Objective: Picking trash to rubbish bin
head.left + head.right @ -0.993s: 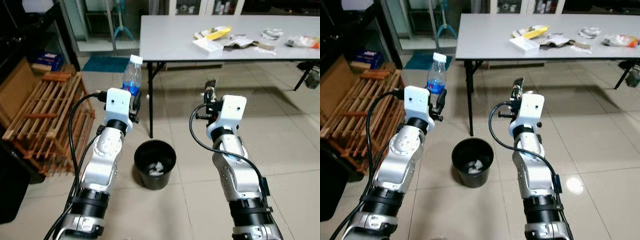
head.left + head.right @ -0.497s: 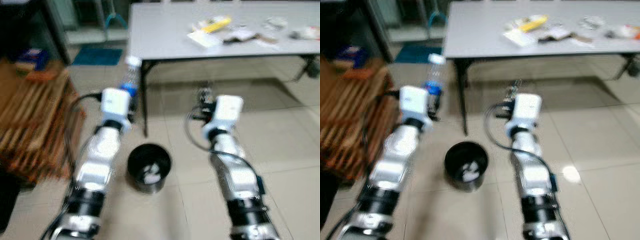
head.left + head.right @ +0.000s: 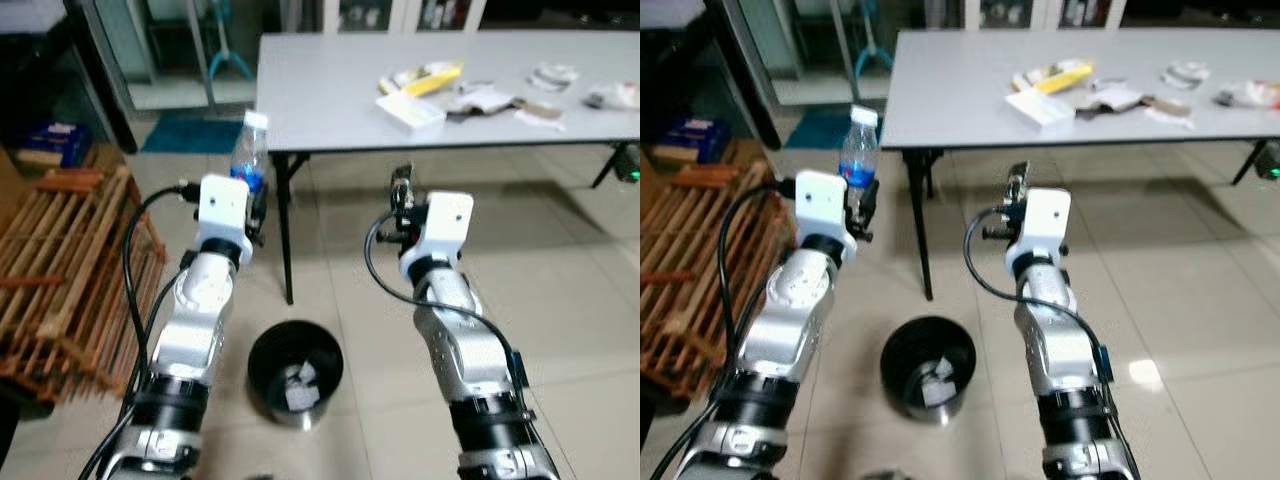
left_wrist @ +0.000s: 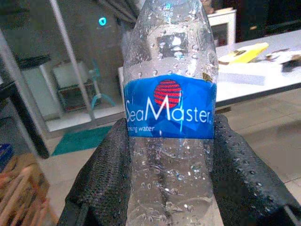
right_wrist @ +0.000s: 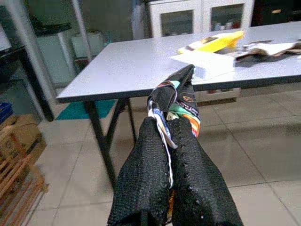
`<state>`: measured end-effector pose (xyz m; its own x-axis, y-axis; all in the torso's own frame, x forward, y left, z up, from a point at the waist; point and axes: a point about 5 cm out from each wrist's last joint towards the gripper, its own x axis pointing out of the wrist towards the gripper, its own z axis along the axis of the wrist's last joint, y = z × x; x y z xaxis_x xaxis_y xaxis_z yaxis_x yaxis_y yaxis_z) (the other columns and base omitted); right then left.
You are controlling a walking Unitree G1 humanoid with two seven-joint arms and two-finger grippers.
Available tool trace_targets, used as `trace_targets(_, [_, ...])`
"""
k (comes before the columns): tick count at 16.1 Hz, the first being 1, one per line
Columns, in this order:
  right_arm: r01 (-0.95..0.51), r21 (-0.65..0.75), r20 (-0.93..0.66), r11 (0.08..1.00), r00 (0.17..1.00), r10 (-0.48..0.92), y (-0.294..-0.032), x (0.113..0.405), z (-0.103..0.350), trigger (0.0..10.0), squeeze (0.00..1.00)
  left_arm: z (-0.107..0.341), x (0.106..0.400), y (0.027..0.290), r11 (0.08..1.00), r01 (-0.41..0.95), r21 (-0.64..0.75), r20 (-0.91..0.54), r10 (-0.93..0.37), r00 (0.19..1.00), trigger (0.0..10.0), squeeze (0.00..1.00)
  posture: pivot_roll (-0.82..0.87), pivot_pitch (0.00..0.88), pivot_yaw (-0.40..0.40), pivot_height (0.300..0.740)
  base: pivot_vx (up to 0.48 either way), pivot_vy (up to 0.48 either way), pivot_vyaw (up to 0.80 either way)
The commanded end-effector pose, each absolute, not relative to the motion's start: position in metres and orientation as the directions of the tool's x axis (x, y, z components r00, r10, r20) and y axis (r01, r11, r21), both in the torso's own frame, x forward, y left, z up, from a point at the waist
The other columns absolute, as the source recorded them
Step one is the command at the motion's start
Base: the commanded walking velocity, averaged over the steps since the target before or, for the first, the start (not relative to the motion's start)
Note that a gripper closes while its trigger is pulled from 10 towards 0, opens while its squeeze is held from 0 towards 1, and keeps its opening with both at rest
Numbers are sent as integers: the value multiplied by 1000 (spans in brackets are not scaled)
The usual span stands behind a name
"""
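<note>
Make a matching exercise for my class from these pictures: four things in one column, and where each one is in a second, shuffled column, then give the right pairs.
Things
1. water bottle
2. crumpled wrapper
3. black bin
4. white box

Places
A. on the grey table
B. on the floor between the two arms
C. held in the left gripper
D. pinched in the right gripper

Pairs: 1-C, 2-D, 3-B, 4-A
</note>
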<state>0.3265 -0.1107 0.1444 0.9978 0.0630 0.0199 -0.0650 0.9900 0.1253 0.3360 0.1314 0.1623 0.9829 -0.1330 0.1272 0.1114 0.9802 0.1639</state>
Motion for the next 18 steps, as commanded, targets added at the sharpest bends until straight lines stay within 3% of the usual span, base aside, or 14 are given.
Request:
trace_targets(1, [-40,127,21,991,999,37,-119,327,145,10000,0,167,337,125,978,127,163,140,-150,979,10000,0,33,54,10,740,439,0,0])
trace_targets(15, [-45,129,18,991,999,43,-118,325,145,10000,0,165,335,124,979,126,161,135,-149,980,10000,0,31,64,7,740,436,0,0])
trace_targets(18, [-47,129,17,991,999,45,-118,325,145,10000,0,164,334,123,983,125,137,153,-146,977,10000,0,29,64,5,740,220,0,0])
